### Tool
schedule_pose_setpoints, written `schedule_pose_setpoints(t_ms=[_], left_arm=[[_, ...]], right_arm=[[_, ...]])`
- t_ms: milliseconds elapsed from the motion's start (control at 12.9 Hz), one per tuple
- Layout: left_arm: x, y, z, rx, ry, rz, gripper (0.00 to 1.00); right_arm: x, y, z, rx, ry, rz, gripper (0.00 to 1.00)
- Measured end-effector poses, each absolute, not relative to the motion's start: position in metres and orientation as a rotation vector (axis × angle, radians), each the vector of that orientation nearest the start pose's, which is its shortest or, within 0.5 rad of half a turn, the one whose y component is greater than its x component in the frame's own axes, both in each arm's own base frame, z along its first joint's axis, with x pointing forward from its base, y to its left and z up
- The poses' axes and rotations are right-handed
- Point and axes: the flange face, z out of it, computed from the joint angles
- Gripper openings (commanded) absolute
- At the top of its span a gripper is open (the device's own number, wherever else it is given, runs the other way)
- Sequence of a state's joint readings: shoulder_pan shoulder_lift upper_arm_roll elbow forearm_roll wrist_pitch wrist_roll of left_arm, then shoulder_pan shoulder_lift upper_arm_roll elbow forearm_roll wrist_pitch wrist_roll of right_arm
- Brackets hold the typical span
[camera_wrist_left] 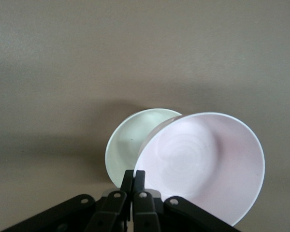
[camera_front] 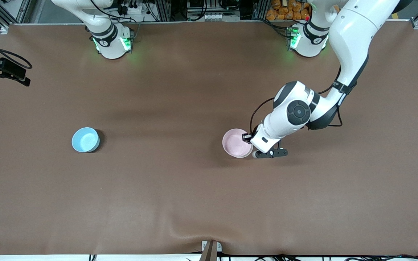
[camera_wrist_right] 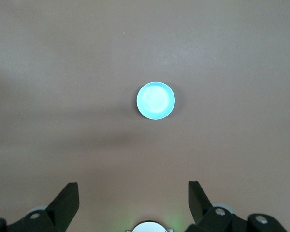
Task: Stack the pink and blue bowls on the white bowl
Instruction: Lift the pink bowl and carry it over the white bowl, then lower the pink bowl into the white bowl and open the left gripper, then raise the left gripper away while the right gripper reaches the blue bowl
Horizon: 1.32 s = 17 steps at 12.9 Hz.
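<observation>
My left gripper (camera_wrist_left: 134, 173) is shut on the rim of the pale pink bowl (camera_wrist_left: 205, 166), which hangs tilted. Part of the white bowl (camera_wrist_left: 128, 145) shows below it on the table; the pink bowl covers the other part. In the front view the pink bowl (camera_front: 236, 143) sits at the left gripper (camera_front: 249, 142) and hides the white bowl. The light blue bowl (camera_front: 85, 139) stands alone toward the right arm's end of the table. High over this blue bowl (camera_wrist_right: 155, 100) my right gripper (camera_wrist_right: 134, 186) waits open and empty; the front view shows it too.
The brown table cover (camera_front: 194, 203) is bare around the bowls. The dark shape in the front view at the right arm's end of the table is my open right gripper. Both arm bases (camera_front: 113, 41) stand along the edge farthest from the front camera.
</observation>
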State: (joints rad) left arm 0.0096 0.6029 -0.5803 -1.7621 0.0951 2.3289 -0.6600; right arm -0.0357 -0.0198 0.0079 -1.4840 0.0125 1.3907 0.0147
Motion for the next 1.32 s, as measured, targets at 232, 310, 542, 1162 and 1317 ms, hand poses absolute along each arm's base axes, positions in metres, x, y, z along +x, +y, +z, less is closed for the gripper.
schedule_pose_setpoints(t_ms=[232, 310, 542, 1162, 1317], left_arm=[[0.578, -0.325, 0.262, -3.359, -0.201, 0.193, 0.0], [0.576, -0.325, 0.257, -3.356, -0.2, 0.208, 0.0], [0.567, -0.324, 0.243, -3.34, -0.193, 0.251, 0.07], [0.589, -0.302, 0.266, -3.335, -0.252, 0.177, 1.0], [0.604, -0.283, 0.318, -3.292, -0.275, 0.163, 1.0]], right_arm=[[0.529, -0.013, 0.66, -3.126, 0.063, 0.115, 1.0], [0.529, -0.013, 0.66, -3.126, 0.063, 0.115, 1.0], [0.529, -0.013, 0.66, -3.126, 0.063, 0.115, 1.0], [0.53, -0.013, 0.66, -3.126, 0.063, 0.108, 1.0], [0.53, -0.019, 0.66, -3.125, 0.073, 0.109, 1.0]])
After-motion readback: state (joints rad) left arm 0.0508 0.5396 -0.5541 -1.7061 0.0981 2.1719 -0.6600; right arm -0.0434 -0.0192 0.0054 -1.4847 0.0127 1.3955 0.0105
